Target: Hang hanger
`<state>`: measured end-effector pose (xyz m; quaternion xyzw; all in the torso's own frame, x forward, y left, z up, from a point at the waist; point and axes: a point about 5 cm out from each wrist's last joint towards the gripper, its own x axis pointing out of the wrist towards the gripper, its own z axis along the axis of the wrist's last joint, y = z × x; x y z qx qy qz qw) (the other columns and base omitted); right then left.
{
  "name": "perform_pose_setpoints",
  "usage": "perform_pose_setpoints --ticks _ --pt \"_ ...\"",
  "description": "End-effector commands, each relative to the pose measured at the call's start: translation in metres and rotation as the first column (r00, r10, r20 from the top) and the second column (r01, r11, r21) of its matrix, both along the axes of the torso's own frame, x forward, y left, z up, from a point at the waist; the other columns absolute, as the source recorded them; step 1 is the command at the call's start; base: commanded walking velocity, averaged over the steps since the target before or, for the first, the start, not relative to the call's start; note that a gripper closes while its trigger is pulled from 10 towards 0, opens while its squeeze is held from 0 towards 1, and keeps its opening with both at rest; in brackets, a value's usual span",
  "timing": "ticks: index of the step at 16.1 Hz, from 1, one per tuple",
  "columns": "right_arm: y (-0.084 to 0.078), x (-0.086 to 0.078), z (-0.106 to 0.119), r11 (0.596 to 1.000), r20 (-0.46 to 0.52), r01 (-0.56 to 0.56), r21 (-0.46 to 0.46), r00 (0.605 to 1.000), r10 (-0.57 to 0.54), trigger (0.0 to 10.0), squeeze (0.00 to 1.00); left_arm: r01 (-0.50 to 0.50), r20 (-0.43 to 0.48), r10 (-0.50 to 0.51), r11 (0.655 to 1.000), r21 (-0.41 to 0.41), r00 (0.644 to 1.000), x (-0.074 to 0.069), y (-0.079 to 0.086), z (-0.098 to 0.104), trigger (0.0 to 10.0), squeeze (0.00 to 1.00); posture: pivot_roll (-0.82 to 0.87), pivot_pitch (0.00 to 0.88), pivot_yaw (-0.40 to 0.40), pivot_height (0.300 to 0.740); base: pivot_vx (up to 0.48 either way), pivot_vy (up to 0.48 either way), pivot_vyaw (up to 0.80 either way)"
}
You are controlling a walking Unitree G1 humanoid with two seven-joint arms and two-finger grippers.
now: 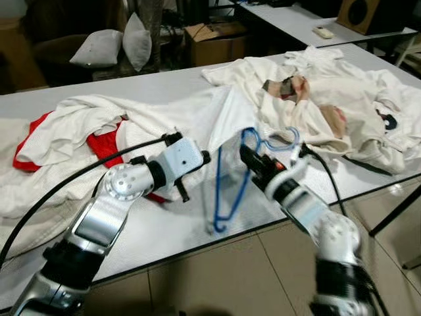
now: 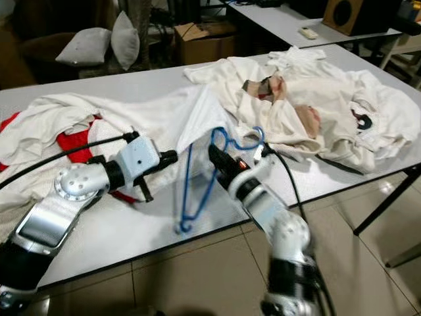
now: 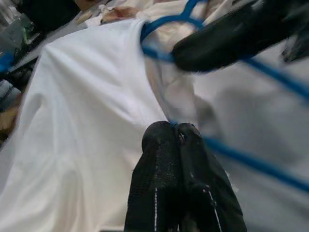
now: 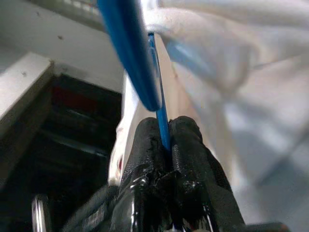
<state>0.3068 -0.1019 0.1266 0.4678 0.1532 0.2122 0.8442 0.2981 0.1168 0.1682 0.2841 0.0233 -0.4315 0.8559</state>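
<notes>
While right gripper [image 4: 164, 140] pinches blue hanger [image 1: 227, 191], table edge [image 1: 197, 247] near.

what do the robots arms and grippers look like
Both arms are silver metal segments with black joints and round silver elbow housings. The left gripper sits on a pale boxy wrist block; the right gripper shows a small orange-red light behind it. Each has two long, textured black fingers, and black cables trail along both arms.
</notes>
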Motion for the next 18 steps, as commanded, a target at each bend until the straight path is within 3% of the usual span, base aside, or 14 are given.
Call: perform_pose_setpoints --ticks 1,4,5,6,11,13,14,15,16,17,18 --pt "0.002 0.011 -0.003 0.998 -0.019 0.058 0.001 0.998 -0.058 10.0 0.0 0.028 -0.038 -0.03 0.998 -0.051 0.999 -0.001 -0.006 0.006 0.0 0.0 0.08 0.022 0.035 0.74 0.0 0.0 0.0" --pt "0.01 0.031 -0.001 0.989 -0.056 0.126 0.074 0.991 -0.122 10.0 0.0 0.062 -0.133 -0.081 0.988 -0.143 0.988 -0.006 -0.012 0.013 0.0 0.0 0.1 0.028 0.028 0.74 0.0 0.0 0.0" --pt "0.013 0.039 0.004 0.976 -0.068 0.148 0.162 0.988 -0.139 10.0 0.0 0.09 -0.182 -0.123 0.98 -0.178 0.976 -0.011 -0.014 0.014 0.0 0.0 0.1 0.031 0.025 0.74 0.0 0.0 0.0" --pt "0.016 0.043 0.008 0.973 -0.058 0.14 0.185 0.99 -0.132 10.0 0.0 0.11 -0.21 -0.159 0.968 -0.225 0.965 -0.016 -0.017 0.017 0.0 0.0 0.1 0.033 0.023 0.74 0.0 0.0 0.0" --pt "0.02 0.051 0.019 0.929 -0.036 0.104 0.354 0.995 -0.098 10.0 0.0 0.097 -0.251 -0.219 0.902 -0.421 0.943 -0.019 -0.031 0.039 0.0 0.0 0.1 0.036 0.013 0.74 0.0 0.0 0.0" --pt "0.021 0.05 0.02 0.934 -0.022 0.089 0.347 0.996 -0.086 10.0 0.0 0.095 -0.249 -0.212 0.906 -0.411 0.945 -0.019 -0.031 0.04 0.0 0.0 0.1 0.034 0.014 0.74 0.0 0.0 0.0" --pt "0.022 0.048 0.019 0.949 0.01 0.041 0.311 0.999 -0.046 10.0 0.0 -0.033 -0.168 -0.001 0.979 -0.2 0.986 -0.006 -0.014 0.025 3.4 0.0 0.09 0.028 0.021 0.74 0.0 0.0 0.0" --pt "0.022 0.047 0.018 0.954 0.011 0.035 0.297 0.999 -0.04 10.0 0.0 -0.048 -0.152 0.024 0.986 -0.159 0.988 -0.005 -0.011 0.023 3.4 0.0 0.09 0.028 0.021 0.74 0.0 0.0 0.0" --pt "0.02 0.045 0.013 0.974 0.021 0.013 0.225 1.0 -0.018 10.0 0.0 -0.085 -0.129 0.08 0.996 -0.036 0.988 -0.003 0.0 0.008 10.0 0.0 0.09 0.024 0.016 0.74 0.0 0.0 0.0" --pt "0.016 0.042 0.008 0.987 0.028 -0.006 0.159 1.0 0.002 10.0 0.0 -0.12 -0.117 0.126 0.991 0.052 0.985 -0.003 0.011 -0.006 10.0 0.0 0.08 0.025 0.009 0.74 0.0 0.0 0.0" --pt "0.01 0.038 0.002 0.993 0.027 -0.011 0.118 1.0 0.008 10.0 0.0 -0.104 -0.13 0.116 0.99 0.096 0.985 -0.008 0.014 -0.016 10.0 0.42 0.08 0.024 0.004 0.74 0.0 0.0 0.0"
